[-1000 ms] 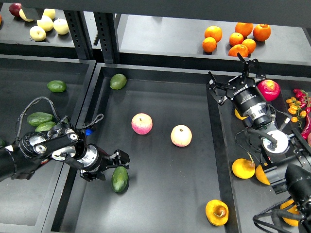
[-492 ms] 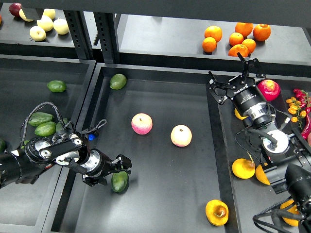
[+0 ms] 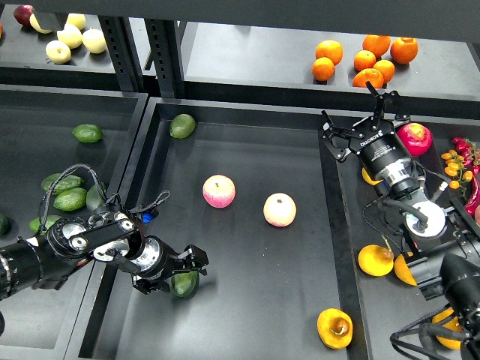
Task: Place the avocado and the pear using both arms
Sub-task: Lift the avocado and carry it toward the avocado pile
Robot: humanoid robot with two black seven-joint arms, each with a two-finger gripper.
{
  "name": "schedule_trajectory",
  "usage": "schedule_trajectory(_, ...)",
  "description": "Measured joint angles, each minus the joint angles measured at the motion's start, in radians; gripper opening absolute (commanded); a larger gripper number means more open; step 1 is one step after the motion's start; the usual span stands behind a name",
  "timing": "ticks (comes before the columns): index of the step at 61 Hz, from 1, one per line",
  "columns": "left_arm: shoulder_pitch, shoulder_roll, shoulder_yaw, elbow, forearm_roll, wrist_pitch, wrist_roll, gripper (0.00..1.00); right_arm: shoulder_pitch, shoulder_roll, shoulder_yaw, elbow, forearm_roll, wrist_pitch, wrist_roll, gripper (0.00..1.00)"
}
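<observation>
Straddling the avocado point(image 3: 184, 283), the left gripper point(image 3: 182, 271) is still wide open; glossy skin could squirt free; the right gripper point(image 3: 365, 120) hangs spread, empty.

Bright, even overhead light; sharp focus; faint shadows.

Just the one camera here, mounted up at the robot's head and angled forward and down over the work area. It sits high enough to take in the whole middle tray point(image 3: 247, 142), part of the left tray point(image 3: 45, 112) and part of the right tray point(image 3: 352, 225), plus the back shelf point(image 3: 247, 60) running along the top edge. Both arms come up from the bottom corners (left arm from the left side). It's a fairly wide, moderately close look, with no second view to overlap it.
</observation>
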Motion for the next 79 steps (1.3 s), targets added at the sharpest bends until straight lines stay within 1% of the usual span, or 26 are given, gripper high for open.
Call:
schedule_trajectory(13, 0.009, -0.014, 0.0, 0.012, 0.001, 0.0, 0.0, 0.99, 0.0, 0.0, 0.0, 0.001, 0.0, 0.0, 0.0, 1.0)
schedule_trajectory(20, 0.014, -0.019, 0.0, 0.016, 0.001, 0.0, 0.0, 0.94, 0.0, 0.0, 0.0, 0.002, 0.0, 0.0, 0.0, 1.0)
schedule_trajectory(29, 0.016, -0.023, -0.002, 0.016, 0.001, 0.0, 0.0, 0.82, 0.0, 0.0, 0.0, 0.002, 0.0, 0.0, 0.0, 1.0)
schedule_trajectory(32, 0.016, -0.023, -0.003, 0.016, 0.001, 0.0, 0.0, 0.76, 0.0, 0.0, 0.0, 0.002, 0.0, 0.0, 0.0, 1.0)
schedule_trajectory(36, 0.016, -0.024, -0.005, 0.016, 0.001, 0.0, 0.0, 0.7, 0.0, 0.0, 0.0, 0.002, 0.0, 0.0, 0.0, 1.0)
schedule_trajectory(40, 0.016, -0.024, -0.009, 0.016, 0.001, 0.0, 0.0, 0.62, 0.0, 0.0, 0.001, 0.001, 0.0, 0.0, 0.0, 1.0)
schedule_trajectory(44, 0.017, -0.024, -0.013, 0.016, 0.001, 0.0, 0.0, 0.56, 0.0, 0.0, 0.001, 0.001, 0.0, 0.0, 0.0, 1.0)
schedule_trajectory(45, 0.017, -0.024, -0.013, 0.016, 0.001, 0.0, 0.0, 0.52, 0.0, 0.0, 0.001, 0.001, 0.0, 0.0, 0.0, 1.0)
schedule_trajectory(46, 0.017, -0.024, -0.017, 0.016, 0.001, 0.0, 0.0, 0.49, 0.0, 0.0, 0.001, 0.001, 0.0, 0.0, 0.001, 1.0)
schedule_trajectory(55, 0.017, -0.024, -0.022, 0.018, 0.004, 0.0, 0.0, 0.36, 0.0, 0.0, 0.001, 0.001, 0.0, 0.0, 0.001, 1.0)
schedule_trajectory(67, 0.017, -0.022, -0.055, 0.023, 0.003, 0.0, 0.0, 0.24, -0.003, 0.0, 0.002, 0.001, 0.0, 0.0, 0.002, 1.0)
schedule_trajectory(79, 0.008, -0.022, -0.096, 0.019, -0.009, 0.0, 0.0, 0.2, -0.006, 0.0, 0.002, 0.003, 0.0, 0.0, 0.003, 1.0)
